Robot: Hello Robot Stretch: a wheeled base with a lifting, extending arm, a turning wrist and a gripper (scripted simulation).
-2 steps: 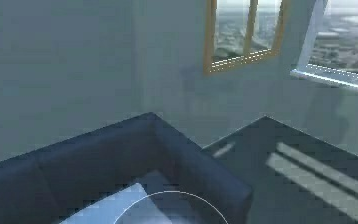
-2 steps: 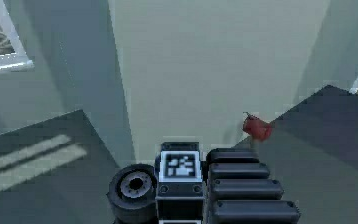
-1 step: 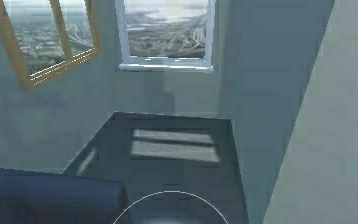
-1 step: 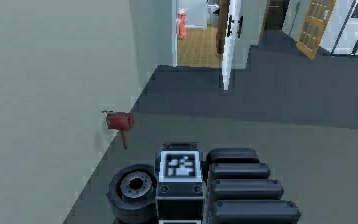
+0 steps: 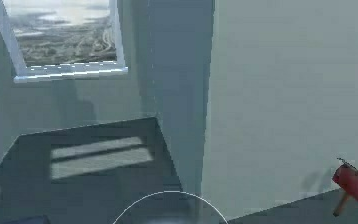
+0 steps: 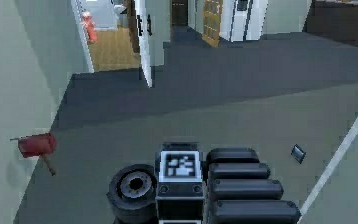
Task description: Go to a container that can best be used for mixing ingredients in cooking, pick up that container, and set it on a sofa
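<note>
Dark grey floor [image 6: 237, 95] and pale grey-green walls in both views.

Forward view, from its left: a window [image 5: 65, 35] high on the wall with a landscape behind the glass, and two light patches on the floor under it. Next comes a wall corner [image 5: 209, 100] that juts toward me. At the right edge a red tool [image 5: 351, 182] sits low against the wall.

Arm side view, from its left: the red tool again, low on the near wall. Then a room with a wood-coloured floor [image 6: 112, 50], and a white door [image 6: 145, 45] standing open beside it. At the bottom edge I see the gripper [image 6: 135, 190] as a dark round body. Its far end is not readable, so I cannot tell the state of the jaws or whether anything is held. Just right of it are the white marker square [image 6: 180, 166] and the arm [image 6: 242, 185], drawn in. At the top stands a tall white unit [image 6: 242, 18]. A small dark flat object [image 6: 299, 153] lies on the floor, and a dark cabinet [image 6: 337, 20] is at the top right.

Where the mixing container is, I cannot tell.
</note>
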